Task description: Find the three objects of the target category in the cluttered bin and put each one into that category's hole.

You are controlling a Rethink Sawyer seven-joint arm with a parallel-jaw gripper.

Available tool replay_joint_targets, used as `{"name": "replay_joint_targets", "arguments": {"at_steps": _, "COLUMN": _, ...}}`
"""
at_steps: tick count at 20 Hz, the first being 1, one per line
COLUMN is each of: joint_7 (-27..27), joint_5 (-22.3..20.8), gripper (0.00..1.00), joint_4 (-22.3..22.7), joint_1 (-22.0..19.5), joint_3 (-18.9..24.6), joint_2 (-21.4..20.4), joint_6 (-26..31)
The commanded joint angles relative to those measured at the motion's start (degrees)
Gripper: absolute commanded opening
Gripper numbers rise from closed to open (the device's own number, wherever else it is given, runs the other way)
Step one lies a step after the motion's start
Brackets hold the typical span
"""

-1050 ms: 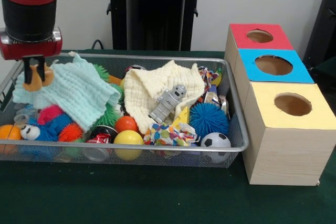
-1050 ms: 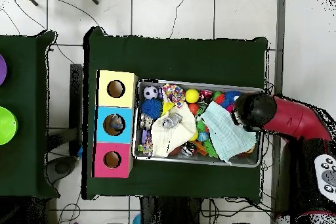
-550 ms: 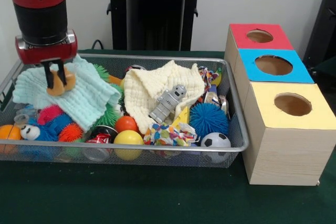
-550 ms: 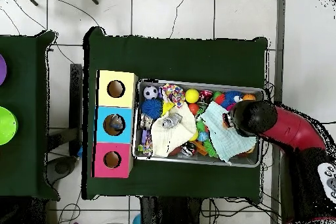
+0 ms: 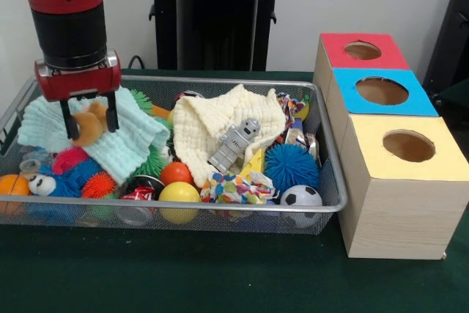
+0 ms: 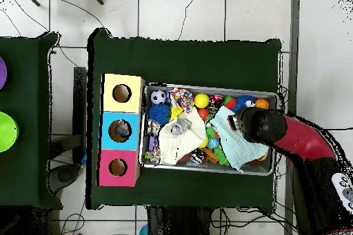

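With the end effector (image 5: pixel 90 123) around the orange plush toy (image 5: pixel 89 124) at the frame's left, release it over the wire bin (image 5: pixel 322 207).

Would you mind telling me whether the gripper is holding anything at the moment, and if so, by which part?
The gripper has its fingers around a small orange-brown soft toy, above the mint cloth. Whether any part of the toy is pinched, and which, cannot be told.

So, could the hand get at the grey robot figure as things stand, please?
Probably not yet: the hand is around an orange plush toy. The grey robot figure itself lies uncovered on the cream cloth.
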Motion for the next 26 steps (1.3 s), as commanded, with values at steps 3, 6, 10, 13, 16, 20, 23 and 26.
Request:
{"name": "replay_joint_targets", "arguments": {"at_steps": 3, "joint_7": 3.75, "joint_5": -1.02, "gripper": 1.00, "joint_4": 4.55, "joint_1": -0.39, "joint_3": 6.22, "joint_2": 0.19, "joint_6": -2.81}}
{"name": "replay_joint_targets", "arguments": {"at_steps": 6, "joint_7": 3.14, "joint_5": -2.45, "gripper": 1.00, "joint_4": 2.78, "joint_1": 0.27, "joint_3": 4.32, "joint_2": 0.16, "joint_6": -1.31}}
{"name": "replay_joint_targets", "arguments": {"at_steps": 10, "joint_7": 1.24, "joint_5": -5.06, "gripper": 1.00, "joint_4": 0.13, "joint_1": 0.63, "joint_3": 1.99, "joint_2": 0.06, "joint_6": -0.21}}
{"name": "replay_joint_targets", "arguments": {"at_steps": 13, "joint_7": 0.82, "joint_5": -6.15, "gripper": 1.00, "joint_4": -0.78, "joint_1": 0.96, "joint_3": 1.19, "joint_2": -0.87, "joint_6": -0.35}}
{"name": "replay_joint_targets", "arguments": {"at_steps": 16, "joint_7": 1.14, "joint_5": -7.30, "gripper": 1.00, "joint_4": -0.77, "joint_1": 0.92, "joint_3": 1.29, "joint_2": -1.38, "joint_6": -2.08}}
{"name": "replay_joint_targets", "arguments": {"at_steps": 20, "joint_7": 1.86, "joint_5": -8.66, "gripper": 1.00, "joint_4": -0.91, "joint_1": 0.66, "joint_3": 1.88, "joint_2": -1.94, "joint_6": -3.97}}
{"name": "replay_joint_targets", "arguments": {"at_steps": 23, "joint_7": 2.54, "joint_5": -9.55, "gripper": 1.00, "joint_4": -0.87, "joint_1": 0.33, "joint_3": 2.33, "joint_2": -2.76, "joint_6": -5.41}}
{"name": "replay_joint_targets", "arguments": {"at_steps": 26, "joint_7": 3.11, "joint_5": -10.43, "gripper": 1.00, "joint_4": -1.14, "joint_1": 0.34, "joint_3": 2.46, "joint_2": -3.19, "joint_6": -6.63}}
